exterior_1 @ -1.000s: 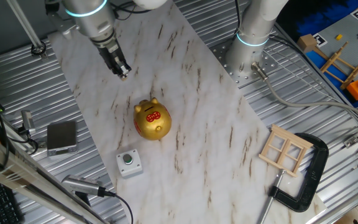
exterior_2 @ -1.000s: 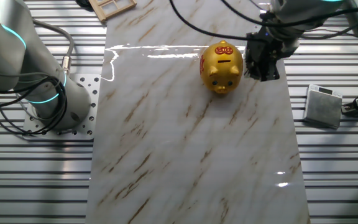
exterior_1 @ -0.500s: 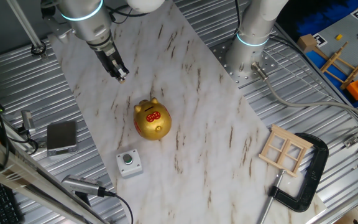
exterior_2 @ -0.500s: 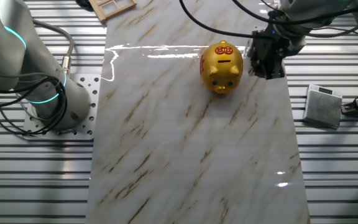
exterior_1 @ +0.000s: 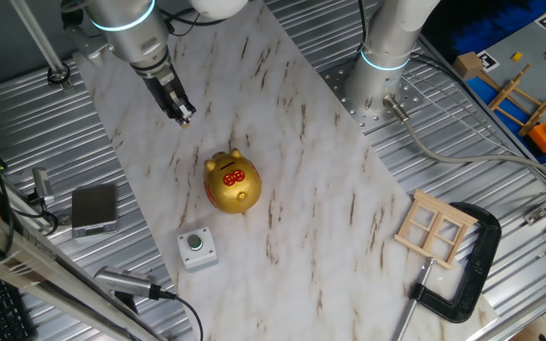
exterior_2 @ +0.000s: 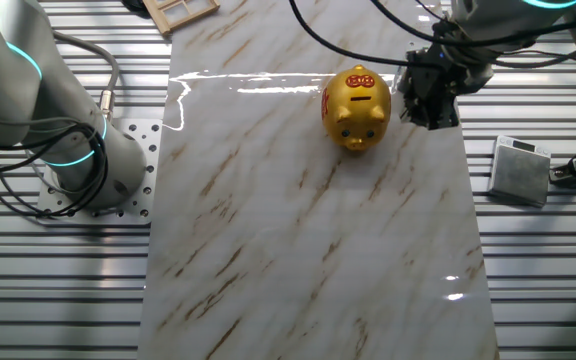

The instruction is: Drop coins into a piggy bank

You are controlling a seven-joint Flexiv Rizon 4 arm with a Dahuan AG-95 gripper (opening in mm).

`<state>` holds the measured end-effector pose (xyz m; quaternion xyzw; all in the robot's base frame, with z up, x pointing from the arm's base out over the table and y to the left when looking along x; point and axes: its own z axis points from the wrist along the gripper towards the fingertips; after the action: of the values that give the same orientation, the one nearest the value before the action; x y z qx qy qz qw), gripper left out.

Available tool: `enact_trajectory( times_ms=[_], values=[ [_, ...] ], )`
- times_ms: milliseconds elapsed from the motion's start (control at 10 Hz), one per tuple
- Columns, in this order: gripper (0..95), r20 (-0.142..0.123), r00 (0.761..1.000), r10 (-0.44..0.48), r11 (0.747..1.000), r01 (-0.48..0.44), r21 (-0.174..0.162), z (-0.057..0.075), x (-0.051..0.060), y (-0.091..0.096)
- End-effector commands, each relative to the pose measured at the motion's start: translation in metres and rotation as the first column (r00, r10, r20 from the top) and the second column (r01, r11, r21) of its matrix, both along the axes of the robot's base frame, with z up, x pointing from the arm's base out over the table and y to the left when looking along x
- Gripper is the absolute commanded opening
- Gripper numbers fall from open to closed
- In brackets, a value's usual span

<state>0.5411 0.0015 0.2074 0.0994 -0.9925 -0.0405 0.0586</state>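
Note:
The piggy bank [exterior_1: 231,183] is a shiny gold pig with red markings and a dark slot on top. It stands on the marble sheet and also shows in the other fixed view [exterior_2: 357,106]. My gripper [exterior_1: 183,116] hangs over the sheet beyond the pig, about a pig's length away and apart from it. In the other fixed view the gripper [exterior_2: 429,118] is just right of the pig. Its fingers stand close together, with a small pale coin pinched at the tips.
A small grey box with a green button [exterior_1: 196,248] sits near the pig. A grey block [exterior_1: 94,208] lies on the metal table. A wooden window frame [exterior_1: 435,227] and a black clamp [exterior_1: 472,275] lie at the right. A second arm's base [exterior_1: 383,66] stands at the sheet's edge.
My gripper has hardly moved. The pig has not moved.

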Motion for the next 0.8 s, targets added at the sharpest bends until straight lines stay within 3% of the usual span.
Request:
enact_trajectory(
  times_ms=[100, 800],
  values=[
    [0.0, -0.001, 1.000, 0.029, 1.000, -0.029, 0.003, -0.0001, 0.0001, 0.0001],
    [0.0, -0.003, 0.997, 0.080, 0.997, -0.080, 0.018, -0.0001, 0.0001, 0.0001]
  ],
)
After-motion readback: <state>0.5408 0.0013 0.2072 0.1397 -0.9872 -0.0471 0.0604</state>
